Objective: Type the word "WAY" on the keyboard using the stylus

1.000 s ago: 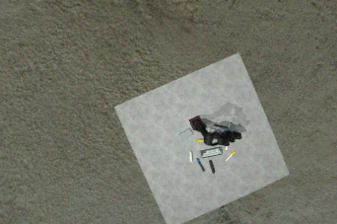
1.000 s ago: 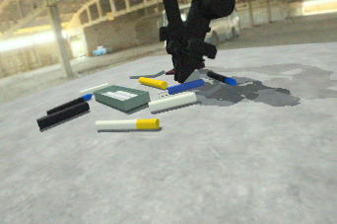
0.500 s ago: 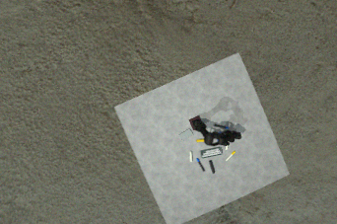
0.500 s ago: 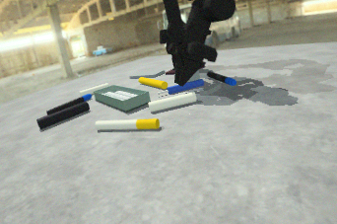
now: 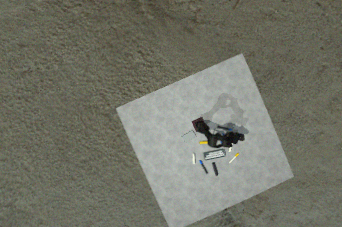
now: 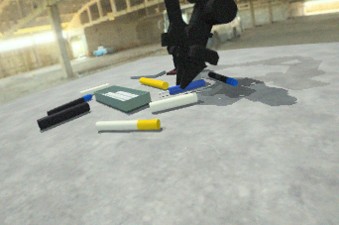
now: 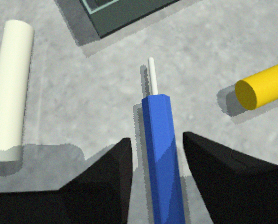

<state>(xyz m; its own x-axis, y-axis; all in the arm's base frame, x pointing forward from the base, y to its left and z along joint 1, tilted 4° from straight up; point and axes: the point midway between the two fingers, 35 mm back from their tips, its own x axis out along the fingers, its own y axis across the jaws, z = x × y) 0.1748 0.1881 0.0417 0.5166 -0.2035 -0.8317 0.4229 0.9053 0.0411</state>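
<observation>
The blue stylus (image 6: 197,84) (image 7: 161,125) lies on the desk, its thin white tip pointing toward the keyboard (image 5: 215,154) (image 6: 111,102) (image 7: 117,21). My gripper (image 6: 183,87) (image 7: 156,141) is low over the stylus and partly open. In the wrist view the stylus lies between the two fingers, with a gap on each side, so it is not gripped. The keyboard is a dark green box with white keys; only its near corner shows in the wrist view, and its letters cannot be read there. The stylus's rear end is cut off in the wrist view.
A white marker (image 6: 173,102) (image 7: 15,90) lies on one side of the stylus, a yellow one (image 6: 154,83) (image 7: 260,89) on the other. A black, blue-ended marker (image 6: 223,78) lies behind the gripper. A white-and-yellow marker (image 6: 128,125) and a black marker (image 6: 64,115) lie around the keyboard.
</observation>
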